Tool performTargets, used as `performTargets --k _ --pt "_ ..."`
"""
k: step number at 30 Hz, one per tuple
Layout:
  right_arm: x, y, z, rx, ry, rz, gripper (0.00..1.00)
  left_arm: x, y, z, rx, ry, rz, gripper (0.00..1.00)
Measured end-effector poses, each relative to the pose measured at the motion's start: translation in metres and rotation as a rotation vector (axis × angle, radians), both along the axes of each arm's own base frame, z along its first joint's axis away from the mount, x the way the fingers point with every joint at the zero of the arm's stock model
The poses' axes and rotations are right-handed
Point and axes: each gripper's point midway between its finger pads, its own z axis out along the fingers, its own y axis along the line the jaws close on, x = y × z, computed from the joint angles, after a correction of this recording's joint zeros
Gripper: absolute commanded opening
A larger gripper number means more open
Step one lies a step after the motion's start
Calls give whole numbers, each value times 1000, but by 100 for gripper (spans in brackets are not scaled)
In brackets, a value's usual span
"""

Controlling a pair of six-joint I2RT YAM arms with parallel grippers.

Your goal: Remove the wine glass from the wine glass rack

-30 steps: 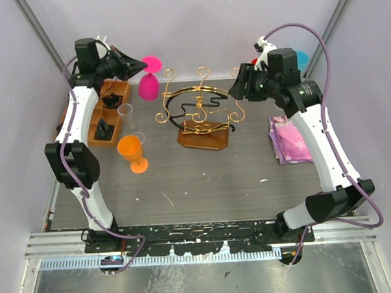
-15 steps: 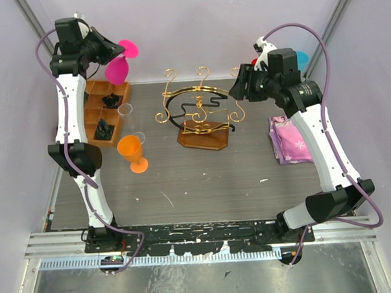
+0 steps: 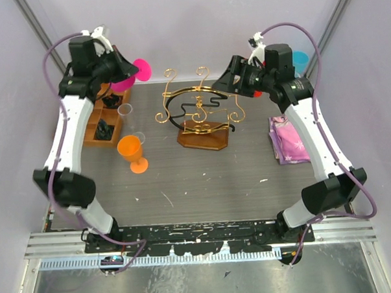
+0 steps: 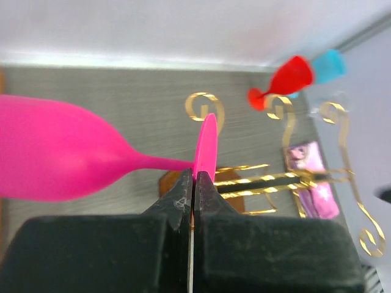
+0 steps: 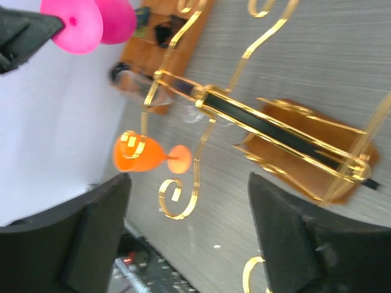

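Plainly, the weak point is the grip itself. The left gripper (image 4: 194,186) is closed tight on the thin edge of the foot of the pink wine glass (image 4: 55,152) and on nothing else, so the heavy bowl hangs out sideways from that pinch. I judge the glass could pivot or slip out of the fingers if the wrist swings or jolts. It is already off the rack (image 3: 197,111), held in the air at the rear left, above the far end of the wooden tray (image 3: 93,139). Lowered carelessly there, the bowl could strike the tray or the clear glass (image 3: 124,110) standing beside it. The right gripper (image 5: 189,201) is a second worry. Its fingers are spread wide with nothing between them, close to the rack's gold scrolls, and a stray move could hook a curl and tip the stand.

The left arm reaches up and back, elbow bent out to the left, wrist turned towards the rack. The right arm stretches forward and inward, its wrist angled down over the rack.
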Motion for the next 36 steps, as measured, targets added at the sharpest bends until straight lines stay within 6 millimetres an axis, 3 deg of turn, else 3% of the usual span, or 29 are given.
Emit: performTargets --k 7,10,15,22,29,36 --pt "17 52 24 351 129 140 100 -75 -26 115 -72 -404 -276 0" --pt "27 70 48 543 179 200 100 -104 -45 142 -99 -508 -448 0" --pt "50 86 88 854 258 269 100 -128 -69 149 -160 -546 -696 0" --pt "72 114 103 1109 458 273 100 -136 -84 151 -257 -558 -910 0" --pt "66 151 117 1207 560 302 100 -157 -85 165 -240 -645 -1017 0" --pt "68 154 130 1250 526 306 100 -166 -84 166 -228 -660 -1063 0"
